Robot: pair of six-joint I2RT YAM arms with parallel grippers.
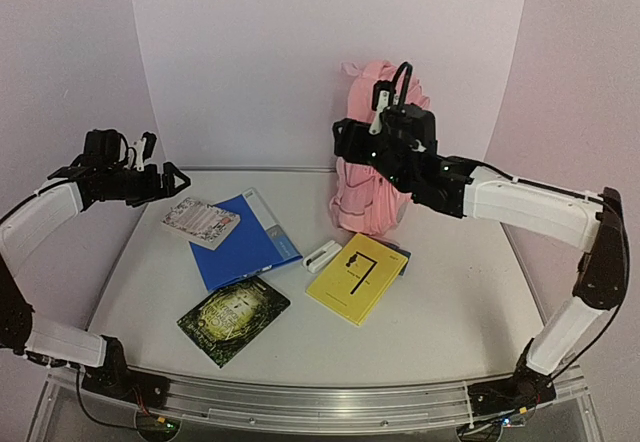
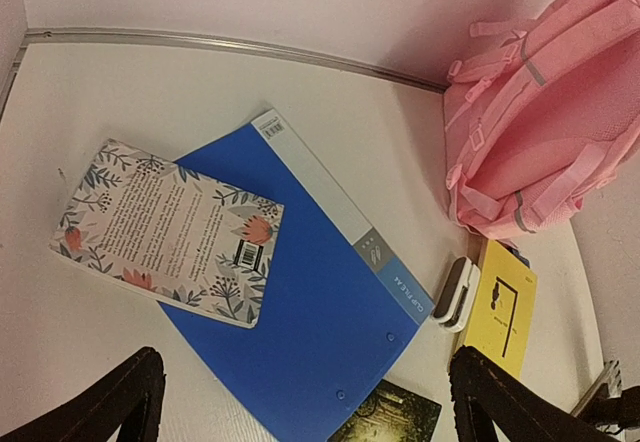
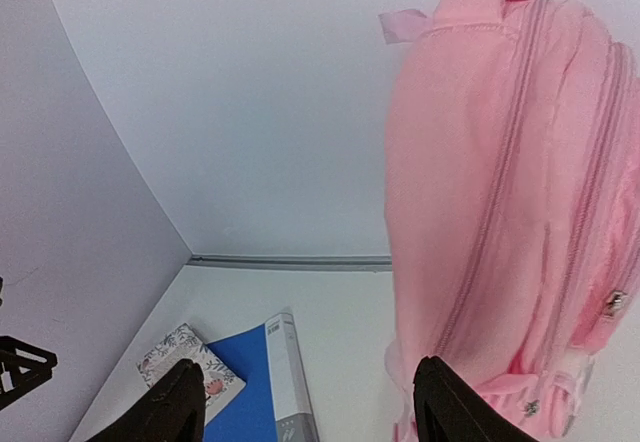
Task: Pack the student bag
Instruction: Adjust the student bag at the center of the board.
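The student bag is a pink backpack standing upright at the back of the table, right of centre. My right gripper hovers level with the bag's upper left side, partly covering it in the top view. In the right wrist view the bag fills the right half. My right gripper is open with nothing between its fingers, and its right finger lies in front of the pink fabric. My left gripper hangs open above the table's left side, to the front left of a floral book. Nothing sits in my left gripper.
A blue folder lies under the floral book. Right of it are a small white object and a yellow book. A dark green book lies near the front. White walls close the back and sides.
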